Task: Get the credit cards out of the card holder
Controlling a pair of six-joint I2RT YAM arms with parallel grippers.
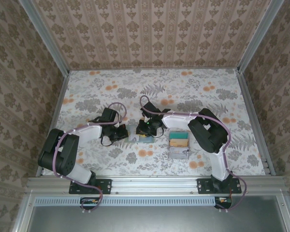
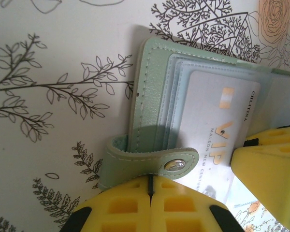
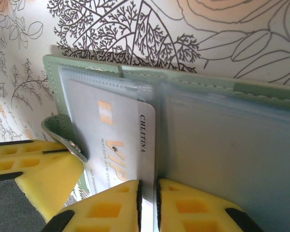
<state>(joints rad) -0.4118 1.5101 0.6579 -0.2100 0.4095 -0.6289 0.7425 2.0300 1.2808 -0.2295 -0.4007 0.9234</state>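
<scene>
Top external view: on the floral-patterned table point(image 1: 208, 96), a grey tray point(image 1: 178, 154) with teal and tan contents lies just right of the two wrists. The left gripper point(image 1: 121, 134) and right gripper point(image 1: 146, 129) converge on the card holder point(image 1: 137, 135) at mid-table and cover most of it, so detail there is too small to read. Left wrist view: the left gripper's yellow fingers are pressed together against the lower edge of the snap strap point(image 2: 150, 162); whether the strap is pinched cannot be told. The holder lies open and flat, pale grey-green with stitched edges, its right half cut off by the frame. Right wrist view: the right gripper's jaws stand at a narrow slit, closing on the edge of a white credit card point(image 3: 118, 145) marked "VIP", which sits partly inside a clear sleeve point(image 3: 222, 145). The card's lower end is hidden by the fingers.
</scene>
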